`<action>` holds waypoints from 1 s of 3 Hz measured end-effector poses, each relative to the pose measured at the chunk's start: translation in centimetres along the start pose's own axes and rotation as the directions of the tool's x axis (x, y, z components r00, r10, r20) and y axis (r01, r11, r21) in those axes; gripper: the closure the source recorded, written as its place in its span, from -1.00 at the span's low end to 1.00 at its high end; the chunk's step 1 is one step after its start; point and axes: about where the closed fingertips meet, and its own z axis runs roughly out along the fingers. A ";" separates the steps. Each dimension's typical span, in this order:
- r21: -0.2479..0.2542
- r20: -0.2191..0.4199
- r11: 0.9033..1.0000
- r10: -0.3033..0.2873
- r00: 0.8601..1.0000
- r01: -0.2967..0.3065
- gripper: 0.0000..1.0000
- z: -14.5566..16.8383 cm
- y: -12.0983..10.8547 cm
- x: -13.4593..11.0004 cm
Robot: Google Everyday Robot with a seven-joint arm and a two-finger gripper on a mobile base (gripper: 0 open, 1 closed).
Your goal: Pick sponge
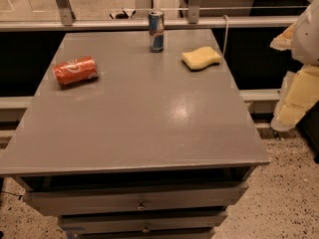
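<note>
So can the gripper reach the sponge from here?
Probably yes. The gripper hangs just right of the table; the sponge lies near that edge, nothing between. The blue can and orange can sit farther left.

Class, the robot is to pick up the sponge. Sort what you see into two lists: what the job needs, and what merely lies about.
Job needs: sponge, far right of the table; gripper, beyond the table's right edge.
Lying about: orange can, on its side at left; blue can, upright at the back.
</note>
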 end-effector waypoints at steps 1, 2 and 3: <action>0.005 0.009 1.000 0.000 1.000 0.000 -1.00 -0.1 -0.1 -0.1; 0.021 0.091 1.000 0.007 0.996 -0.009 -1.00 1.2 -2.1 -0.3; 0.066 0.231 0.997 0.022 0.973 -0.038 -1.00 3.3 -6.7 -0.5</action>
